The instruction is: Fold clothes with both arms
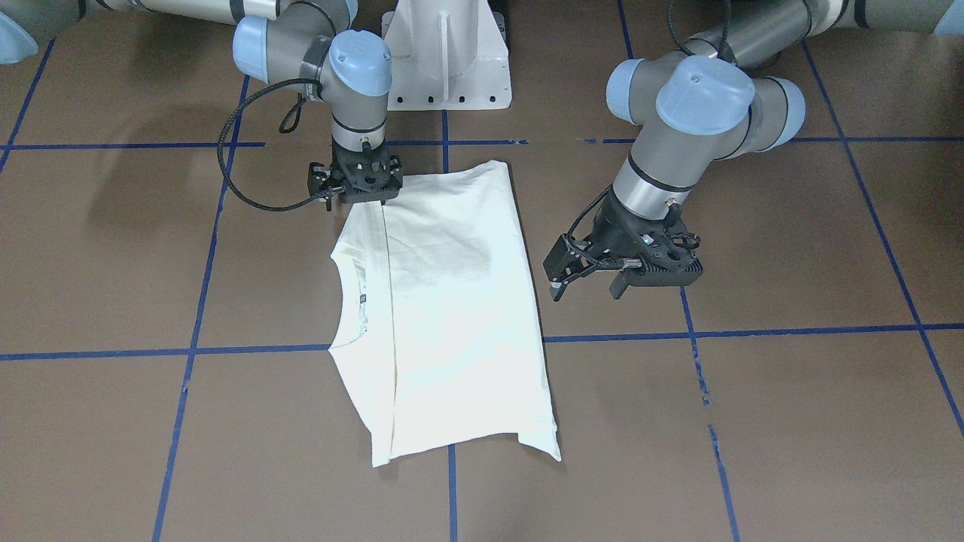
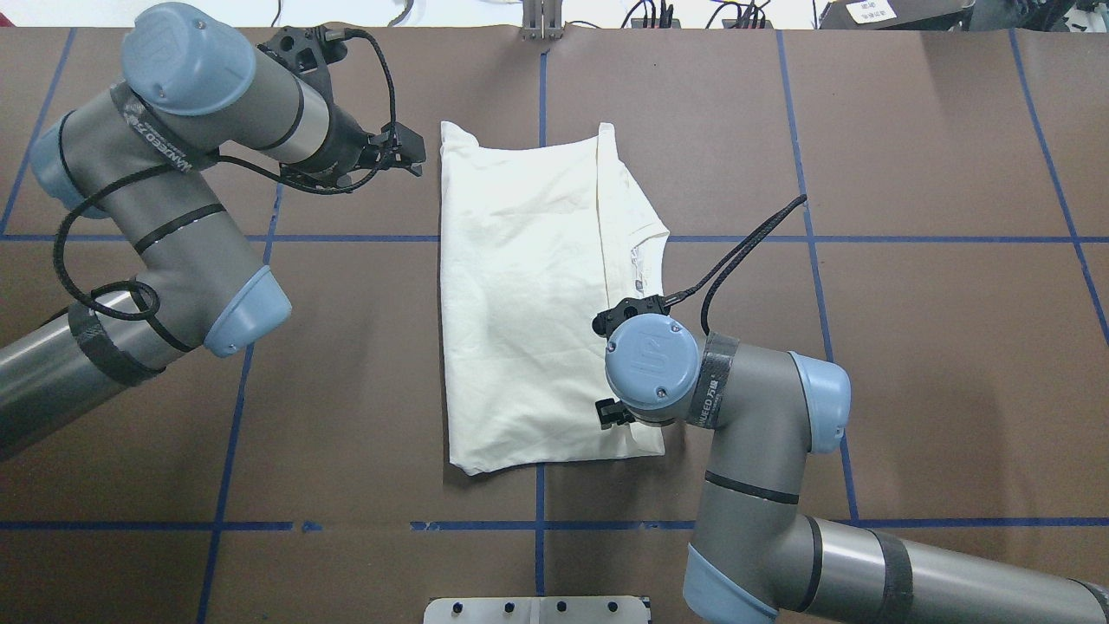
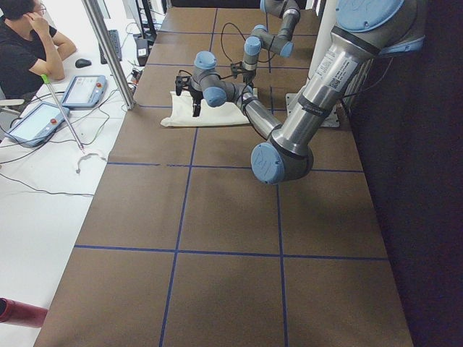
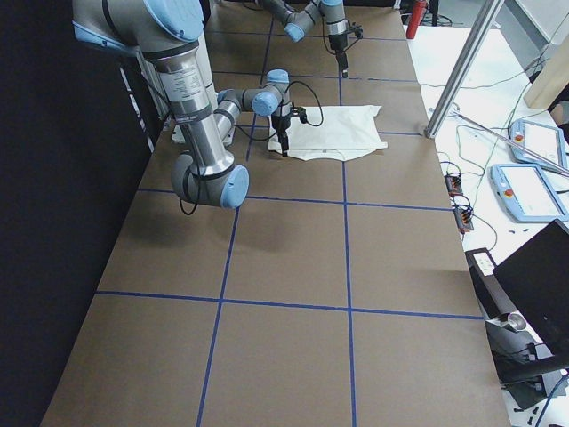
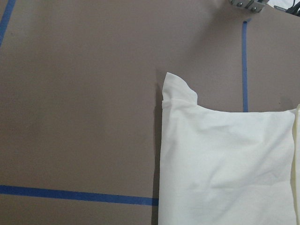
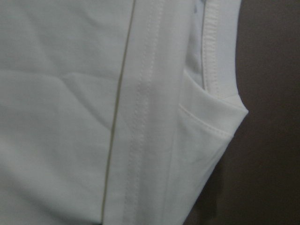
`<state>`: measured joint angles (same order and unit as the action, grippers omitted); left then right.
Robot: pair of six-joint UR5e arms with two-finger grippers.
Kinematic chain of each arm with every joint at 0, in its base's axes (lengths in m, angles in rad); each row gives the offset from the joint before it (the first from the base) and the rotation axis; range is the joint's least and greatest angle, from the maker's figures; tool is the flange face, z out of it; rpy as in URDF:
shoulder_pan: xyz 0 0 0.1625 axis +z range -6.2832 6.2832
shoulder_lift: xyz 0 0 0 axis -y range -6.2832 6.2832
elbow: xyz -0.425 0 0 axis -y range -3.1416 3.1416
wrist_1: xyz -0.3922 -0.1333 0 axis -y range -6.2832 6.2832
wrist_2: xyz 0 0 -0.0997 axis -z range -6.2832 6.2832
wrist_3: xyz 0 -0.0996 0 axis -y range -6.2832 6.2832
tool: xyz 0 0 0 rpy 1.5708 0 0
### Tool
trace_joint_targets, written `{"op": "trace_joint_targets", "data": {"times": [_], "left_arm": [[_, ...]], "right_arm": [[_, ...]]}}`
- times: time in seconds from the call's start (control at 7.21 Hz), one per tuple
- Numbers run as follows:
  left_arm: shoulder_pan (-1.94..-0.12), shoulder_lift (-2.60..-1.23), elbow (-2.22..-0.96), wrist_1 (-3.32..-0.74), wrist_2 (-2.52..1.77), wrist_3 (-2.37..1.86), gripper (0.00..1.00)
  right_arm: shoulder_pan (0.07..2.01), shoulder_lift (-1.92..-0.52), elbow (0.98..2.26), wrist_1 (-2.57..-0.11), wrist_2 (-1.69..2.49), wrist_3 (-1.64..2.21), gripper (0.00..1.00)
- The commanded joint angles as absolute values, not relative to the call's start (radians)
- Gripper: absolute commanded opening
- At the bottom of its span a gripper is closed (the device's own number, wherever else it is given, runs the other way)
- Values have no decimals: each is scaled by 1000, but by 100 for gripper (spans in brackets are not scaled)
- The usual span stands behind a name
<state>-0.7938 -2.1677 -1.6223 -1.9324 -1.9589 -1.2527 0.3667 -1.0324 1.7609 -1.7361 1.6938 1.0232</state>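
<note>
- Lying folded on the table (image 1: 753, 414), the T-shirt (image 1: 452, 301) showed plain cloth.
- Left gripper (image 1: 587, 288) hung beside it, spread wide, empty.
- Right gripper (image 1: 355, 199) met one corner (open, holding nothing).

The right tool (image 1: 357, 196) points straight down from a vertical wrist, its fingers open. The left tool (image 1: 587, 293) hangs tilted, its 2 fingers spread apart.
</note>
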Motion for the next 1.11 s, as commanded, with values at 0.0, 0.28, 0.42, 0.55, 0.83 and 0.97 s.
{"op": "trace_joint_targets", "data": {"times": [0.0, 0.28, 0.42, 0.55, 0.83, 0.97], "left_arm": [[-787, -2168, -1624, -1933, -1959, -1253, 100], [-781, -2169, -1624, -1933, -1959, -1256, 100], [-776, -2169, -1624, -1933, -1957, -1258, 100], [-775, -2169, -1626, -1933, -1957, -1261, 100], [-770, -2169, -1626, -1933, -1957, -1261, 100], [-770, -2169, -1628, -1933, -1957, -1261, 100]], "right_arm": [[385, -1052, 1761, -1735, 1692, 1014, 100], [411, -1074, 1784, -1733, 1697, 970, 100], [420, -1095, 1792, -1733, 1695, 939, 100], [422, -1145, 1795, -1726, 1681, 934, 100], [475, -1161, 1840, -1736, 1696, 901, 100], [513, -1151, 1873, -1736, 1738, 893, 100]]}}
